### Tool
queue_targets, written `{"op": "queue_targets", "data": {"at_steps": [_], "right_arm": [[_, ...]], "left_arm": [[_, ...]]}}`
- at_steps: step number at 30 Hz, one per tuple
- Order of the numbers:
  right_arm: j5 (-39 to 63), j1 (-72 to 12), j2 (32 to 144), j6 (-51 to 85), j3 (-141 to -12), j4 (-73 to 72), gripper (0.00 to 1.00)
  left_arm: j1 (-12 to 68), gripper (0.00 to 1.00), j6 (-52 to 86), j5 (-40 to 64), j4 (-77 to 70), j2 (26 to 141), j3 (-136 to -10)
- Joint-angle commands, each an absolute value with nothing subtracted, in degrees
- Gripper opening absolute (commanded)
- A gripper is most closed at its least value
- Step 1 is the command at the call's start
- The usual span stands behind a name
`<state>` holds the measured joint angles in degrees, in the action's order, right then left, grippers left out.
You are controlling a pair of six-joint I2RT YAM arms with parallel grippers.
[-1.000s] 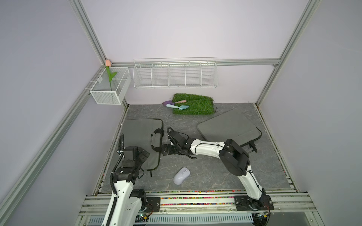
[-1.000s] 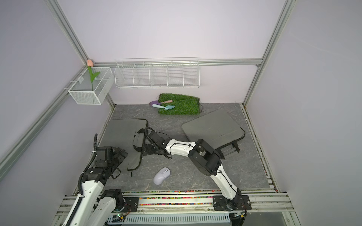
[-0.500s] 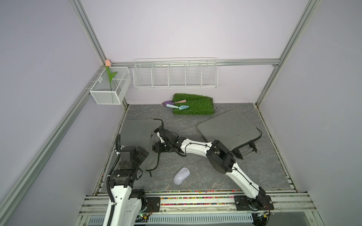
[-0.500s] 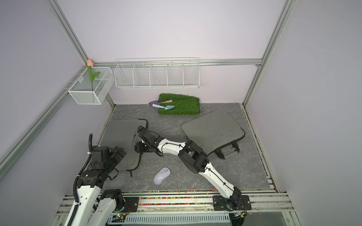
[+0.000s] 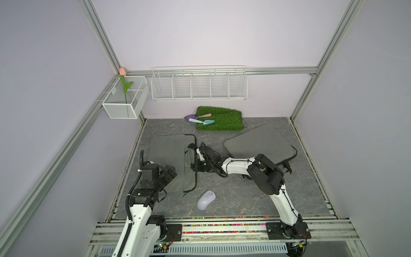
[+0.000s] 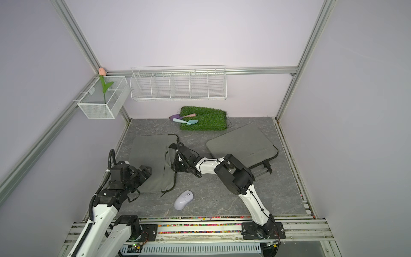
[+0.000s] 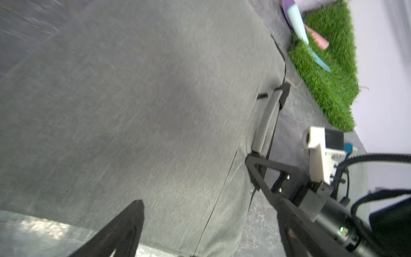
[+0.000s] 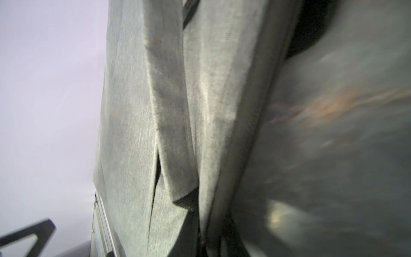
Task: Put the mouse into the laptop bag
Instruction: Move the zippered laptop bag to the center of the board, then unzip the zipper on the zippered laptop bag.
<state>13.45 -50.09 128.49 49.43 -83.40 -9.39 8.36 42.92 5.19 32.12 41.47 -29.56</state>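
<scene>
Prep for stowing mouse (image 5: 206,199): pinches right edge of laptop bag (image 5: 166,153) with right gripper (image 5: 194,165) clamped tight, hovers left gripper (image 5: 171,173) spread wide over its near end, likely needs that edge lifted next.

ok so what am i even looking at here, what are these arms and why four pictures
Two robot arms stand at the front of the table. Two pictures look down from overhead, nearly alike; the other two come from cameras on each arm's wrist. On the table lie a grey laptop bag, a pale mouse, a second grey bag, a grass mat and two trowels. The right gripper seems pinched on the laptop bag's edge; the left gripper hangs open over it, holding nothing.
</scene>
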Motion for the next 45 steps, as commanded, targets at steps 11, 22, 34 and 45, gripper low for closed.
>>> {"op": "queue_targets", "data": {"at_steps": [11, 22, 34, 45], "right_arm": [[4.48, -42.47, 127.7, 36.78, -90.13, 10.93, 0.19], [-1.51, -41.65, 120.77, 30.41, -90.96, 17.82, 0.77], [-10.53, -56.71, 101.92, 37.72, -68.03, 14.66, 0.81], [-17.47, -70.19, 110.9, 43.28, -75.02, 20.9, 0.8]], "left_arm": [[18.41, 0.9, 47.63, 3.68, 25.79, 48.41, -28.91], [17.55, 0.93, 45.44, -2.15, 21.1, 57.93, -36.11], [12.04, 0.9, 43.94, 2.49, 12.15, 78.11, -40.09], [11.71, 0.9, 43.17, -1.27, 12.52, 77.64, -39.19]]}}
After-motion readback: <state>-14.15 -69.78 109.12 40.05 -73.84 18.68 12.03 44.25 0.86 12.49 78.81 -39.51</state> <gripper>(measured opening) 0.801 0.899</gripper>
